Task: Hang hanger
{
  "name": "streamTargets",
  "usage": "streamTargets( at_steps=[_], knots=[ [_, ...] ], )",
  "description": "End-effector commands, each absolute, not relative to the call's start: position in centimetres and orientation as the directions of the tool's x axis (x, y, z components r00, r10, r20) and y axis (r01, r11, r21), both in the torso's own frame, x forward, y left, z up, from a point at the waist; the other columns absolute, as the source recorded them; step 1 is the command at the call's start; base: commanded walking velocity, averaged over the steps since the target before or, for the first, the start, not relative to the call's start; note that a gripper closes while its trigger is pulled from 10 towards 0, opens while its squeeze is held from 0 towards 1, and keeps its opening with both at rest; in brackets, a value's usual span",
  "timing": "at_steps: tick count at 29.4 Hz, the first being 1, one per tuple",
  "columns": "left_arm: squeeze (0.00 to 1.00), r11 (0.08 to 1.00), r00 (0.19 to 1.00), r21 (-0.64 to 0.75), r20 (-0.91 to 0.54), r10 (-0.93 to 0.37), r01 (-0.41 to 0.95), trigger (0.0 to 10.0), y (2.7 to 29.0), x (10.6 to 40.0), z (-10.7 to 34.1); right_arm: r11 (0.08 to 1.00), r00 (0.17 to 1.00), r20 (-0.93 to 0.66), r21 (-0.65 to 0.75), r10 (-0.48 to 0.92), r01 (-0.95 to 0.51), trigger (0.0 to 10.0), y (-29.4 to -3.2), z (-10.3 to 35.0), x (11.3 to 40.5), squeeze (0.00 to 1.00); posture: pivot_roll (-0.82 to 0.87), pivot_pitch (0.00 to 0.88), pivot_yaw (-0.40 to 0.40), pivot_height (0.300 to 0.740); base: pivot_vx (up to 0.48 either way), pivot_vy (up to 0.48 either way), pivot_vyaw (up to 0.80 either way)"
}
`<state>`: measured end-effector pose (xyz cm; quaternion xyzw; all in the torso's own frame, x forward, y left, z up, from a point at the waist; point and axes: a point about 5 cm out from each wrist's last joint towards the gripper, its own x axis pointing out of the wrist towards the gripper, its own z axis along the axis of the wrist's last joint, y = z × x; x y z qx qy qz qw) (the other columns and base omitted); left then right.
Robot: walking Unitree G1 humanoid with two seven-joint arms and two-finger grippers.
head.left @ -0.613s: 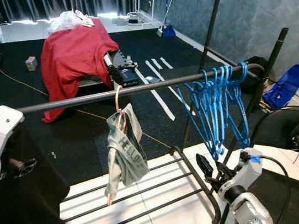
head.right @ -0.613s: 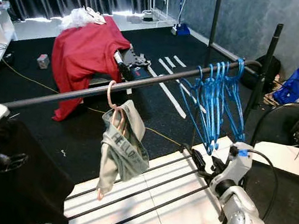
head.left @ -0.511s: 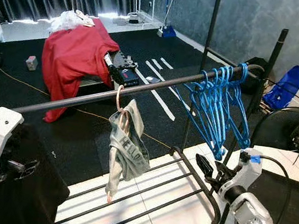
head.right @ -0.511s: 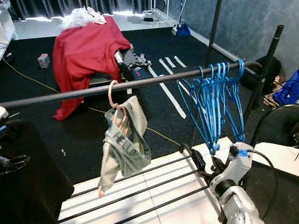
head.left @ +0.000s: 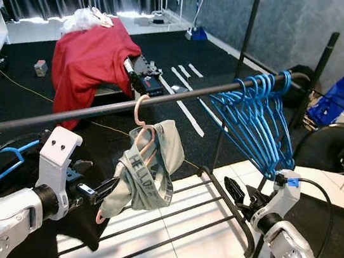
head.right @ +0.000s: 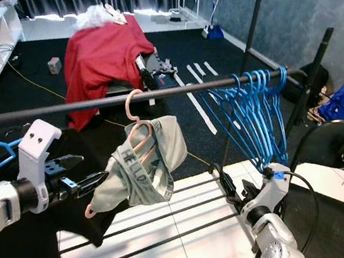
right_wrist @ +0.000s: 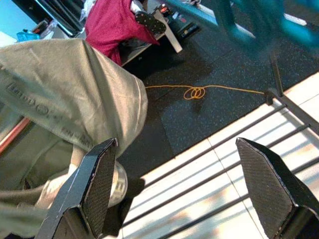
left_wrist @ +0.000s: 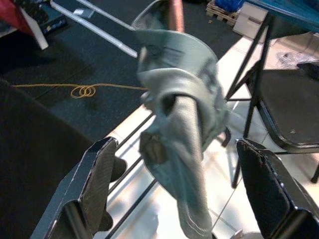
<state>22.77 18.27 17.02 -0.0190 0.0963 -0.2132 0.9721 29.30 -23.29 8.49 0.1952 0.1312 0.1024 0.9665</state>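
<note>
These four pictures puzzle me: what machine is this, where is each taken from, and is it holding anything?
It is a robot with two silver arms, each ending in a two-fingered black tool. Two pictures come from the cameras in its head, looking down at a clothes rail. The other two come from cameras on its wrists, looking out between the fingers. On the rail hangs a pink hanger carrying a grey-green garment, and further along a bunch of blue hangers. The left tool is open beside the garment, gripping nothing. The right tool is open too, low by the rack's bars. Behind, a red cloth drapes some equipment.
</note>
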Motion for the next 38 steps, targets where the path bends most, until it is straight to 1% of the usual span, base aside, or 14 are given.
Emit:
streamTargets(
  at_steps=[1,3,4,5,6,7,8,9,11,15,21,27,34,38],
  knots=[
    [0.00,0.909,0.891,-0.088,-0.180,-0.416,0.407,10.0,18.4,22.6,16.8,0.895,0.941,-0.217,0.419,0.261,-0.151,10.0,-22.9,8.3,29.3,0.00,-0.11,0.000,0.034,0.731,-0.480,0.000,0.00],
    [0.00,0.941,0.934,-0.045,-0.113,-0.338,0.335,10.0,19.6,23.3,18.1,0.898,0.941,-0.211,0.409,0.266,-0.162,10.0,-22.9,8.4,29.4,0.00,-0.11,0.000,0.034,0.731,0.000,0.000,0.00],
    [0.00,0.941,0.934,-0.045,-0.113,-0.338,0.335,10.0,19.6,23.3,18.1,0.898,0.941,-0.211,0.409,0.266,-0.162,10.0,-22.9,8.4,29.4,0.00,-0.11,0.000,0.034,0.731,0.000,0.000,0.00],
    [0.00,0.969,0.966,-0.011,-0.076,-0.245,0.245,10.0,20.8,23.8,18.6,0.902,0.938,-0.203,0.390,0.282,-0.187,10.0,-22.7,8.5,29.3,0.00,-0.11,0.000,0.034,0.731,0.000,0.000,0.71],
    [0.00,0.969,0.966,-0.011,-0.076,-0.245,0.245,10.0,20.8,23.8,18.6,0.902,0.938,-0.203,0.390,0.282,-0.187,10.0,-22.7,8.5,29.3,0.00,-0.11,0.000,0.034,0.731,0.000,0.000,0.71],
    [0.00,0.984,0.983,0.007,-0.053,-0.175,0.176,10.0,21.7,24.1,18.9,0.902,0.934,-0.199,0.381,0.296,-0.205,10.0,-22.6,8.6,29.2,0.00,-0.11,0.000,0.034,0.731,0.000,0.000,0.76],
    [0.00,0.984,0.983,0.007,-0.053,-0.175,0.176,10.0,21.7,24.1,18.9,0.902,0.934,-0.199,0.381,0.296,-0.205,10.0,-22.6,8.6,29.2,0.00,-0.11,0.000,0.034,0.731,0.000,0.000,0.76],
    [0.00,0.993,0.993,0.029,-0.013,-0.115,0.115,10.0,22.4,24.3,19.1,0.902,0.932,-0.195,0.374,0.304,-0.216,10.0,-22.4,8.6,29.2,0.00,-0.11,0.000,0.036,0.731,0.000,0.000,0.76],
    [0.00,0.993,0.993,0.029,-0.013,-0.115,0.115,10.0,22.4,24.3,19.1,0.902,0.932,-0.195,0.374,0.304,-0.216,10.0,-22.4,8.6,29.2,0.00,-0.11,0.000,0.036,0.731,0.000,0.000,0.76],
    [0.00,0.998,0.999,0.052,0.009,-0.036,0.035,10.0,22.8,25.0,18.9,0.901,0.933,-0.191,0.374,0.305,-0.218,10.0,-22.4,8.6,29.2,0.00,-0.12,0.000,0.039,0.731,0.000,0.000,0.76],
    [0.00,0.993,0.994,0.036,0.004,-0.108,0.108,10.0,20.7,25.8,18.5,0.899,0.937,-0.187,0.385,0.295,-0.206,10.0,-22.4,8.6,29.2,0.00,-0.12,0.000,0.039,0.731,0.000,0.000,0.75],
    [0.00,0.971,0.971,-0.034,0.005,-0.238,0.238,10.0,17.1,28.0,17.5,0.895,0.942,-0.192,0.409,0.275,-0.178,10.0,-22.4,8.4,29.4,0.00,-0.13,0.000,0.045,0.731,0.000,0.000,0.00],
    [0.00,0.947,0.948,-0.043,0.025,-0.317,0.317,10.0,15.9,29.3,17.2,0.895,0.943,-0.192,0.411,0.273,-0.176,10.0,-22.4,8.4,29.4,0.00,-0.14,0.000,0.051,0.731,0.000,-0.335,0.00],
    [0.00,0.944,0.942,0.020,0.067,-0.329,0.328,10.0,15.7,31.0,18.1,0.894,0.944,-0.190,0.413,0.269,-0.172,10.0,-22.4,8.4,29.3,0.00,-0.16,0.000,0.057,0.731,0.000,0.000,0.00]
  ],
)
